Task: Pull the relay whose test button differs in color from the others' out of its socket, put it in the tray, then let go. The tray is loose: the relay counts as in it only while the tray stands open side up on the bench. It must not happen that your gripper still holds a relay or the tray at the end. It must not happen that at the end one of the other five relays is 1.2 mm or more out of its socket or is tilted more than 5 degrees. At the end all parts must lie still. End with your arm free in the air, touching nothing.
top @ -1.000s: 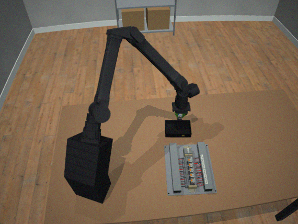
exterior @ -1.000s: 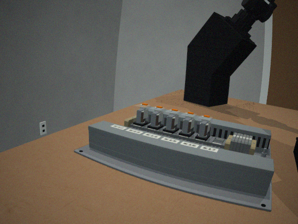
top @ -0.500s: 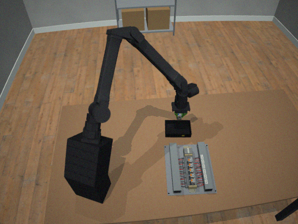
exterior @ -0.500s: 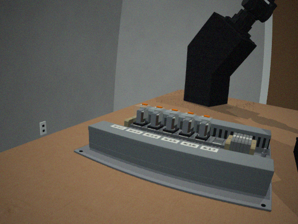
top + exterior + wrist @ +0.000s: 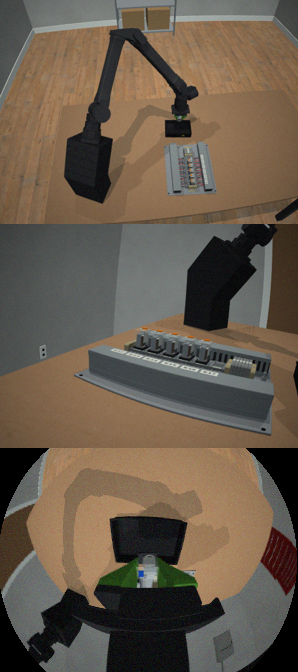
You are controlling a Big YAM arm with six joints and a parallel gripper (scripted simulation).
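Note:
My gripper is shut on a small grey relay with a blue test button. It holds the relay over the far edge of the black tray, which stands open side up on the bench; the tray also shows in the wrist view. The grey relay panel lies just in front of the tray. In it a row of several relays with orange buttons stays seated, and one socket at the row's end near the tray stands empty.
The arm's black base stands on the bench to the left of the panel. A shelf with two cardboard boxes stands at the far wall. A dark object pokes in at the front right corner.

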